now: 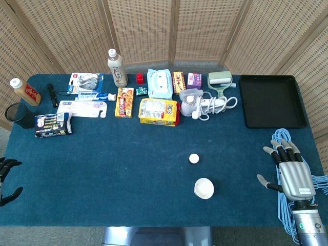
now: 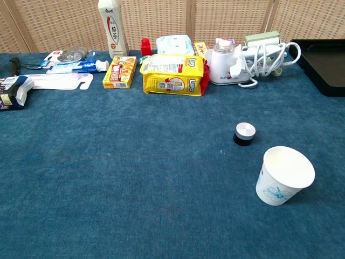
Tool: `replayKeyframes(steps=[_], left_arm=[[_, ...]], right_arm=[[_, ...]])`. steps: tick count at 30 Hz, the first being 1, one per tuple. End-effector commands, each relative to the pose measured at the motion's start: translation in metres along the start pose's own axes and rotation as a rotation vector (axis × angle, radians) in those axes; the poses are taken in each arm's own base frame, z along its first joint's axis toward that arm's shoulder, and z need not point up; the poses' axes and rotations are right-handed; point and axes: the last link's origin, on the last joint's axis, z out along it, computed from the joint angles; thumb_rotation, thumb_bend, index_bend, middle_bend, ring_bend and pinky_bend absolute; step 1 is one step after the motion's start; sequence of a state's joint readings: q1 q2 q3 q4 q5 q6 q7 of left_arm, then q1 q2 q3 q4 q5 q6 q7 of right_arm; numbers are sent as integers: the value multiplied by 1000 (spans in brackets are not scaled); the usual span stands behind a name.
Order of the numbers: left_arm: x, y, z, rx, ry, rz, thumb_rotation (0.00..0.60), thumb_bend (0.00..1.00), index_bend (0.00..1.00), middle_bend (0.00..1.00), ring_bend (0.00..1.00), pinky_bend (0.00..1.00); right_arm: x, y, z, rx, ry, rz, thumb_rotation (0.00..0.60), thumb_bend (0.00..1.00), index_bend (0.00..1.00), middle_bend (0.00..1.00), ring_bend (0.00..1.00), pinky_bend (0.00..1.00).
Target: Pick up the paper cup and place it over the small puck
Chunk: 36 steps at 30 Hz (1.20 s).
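Standing mouth-up on the blue desk (image 1: 128,169), the paper cup (image 2: 284,175) is white with a faint blue print low on its wall, and it leans slightly in the chest view. It looks empty, so I judge it very light, thin-walled and easy to crush or tip; a firm squeeze near the rim would likely fold it. The safer hold, to my eye, is a gentle wrap around the mid to lower wall, where the base stiffens it, with room left to turn it over, since it has to go mouth-down over its target.

That target, the small puck (image 2: 245,134), sits just beside the cup at about 11 o'clock from it, apart and not touching: a short black disc with a white top, narrower than the cup's mouth.

At about 3 o'clock from the cup in the head view, well apart, the right hand (image 1: 293,173) lies over the desk edge near a coil of blue cable (image 1: 283,138), fingers spread and holding nothing. The left hand (image 1: 7,180) shows only partly at the far left edge; its dark fingers seem curled loosely with nothing in them, but I cannot tell for sure.

Along the far side, around 12 o'clock, stand a yellow snack bag (image 2: 173,74) and a white garment steamer.
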State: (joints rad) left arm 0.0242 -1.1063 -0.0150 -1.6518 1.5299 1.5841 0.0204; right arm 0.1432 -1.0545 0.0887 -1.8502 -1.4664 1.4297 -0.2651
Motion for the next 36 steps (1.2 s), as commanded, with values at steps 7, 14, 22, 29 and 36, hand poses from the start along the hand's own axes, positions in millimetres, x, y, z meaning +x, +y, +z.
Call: replayKeyframes(steps=[7,14,22,29,36], left_arm=[[0,0,2,1,1,1,600,179,281,281,157,177],[3,1,2,-5,8,0,600,179,282,280,157,177],[3,5,5,-15,6,1,600,179,281,280,156,177],[4,5,5,-17,6,7,600,178,281,280,156,177],[7,9,9,-35,14,15,600,179,281,280,156,177]], right_arm=[[-4,-3,3,12,-10,21,434,294,219,153,72,49],[1,-6,1,40,-7,93,437,294,237,172,88,49],[1,-25,2,153,-105,289,433,295,254,195,115,52],[-10,-50,6,282,-217,415,433,294,259,207,128,53],[-25,-84,10,403,-276,425,436,293,259,207,128,52]])
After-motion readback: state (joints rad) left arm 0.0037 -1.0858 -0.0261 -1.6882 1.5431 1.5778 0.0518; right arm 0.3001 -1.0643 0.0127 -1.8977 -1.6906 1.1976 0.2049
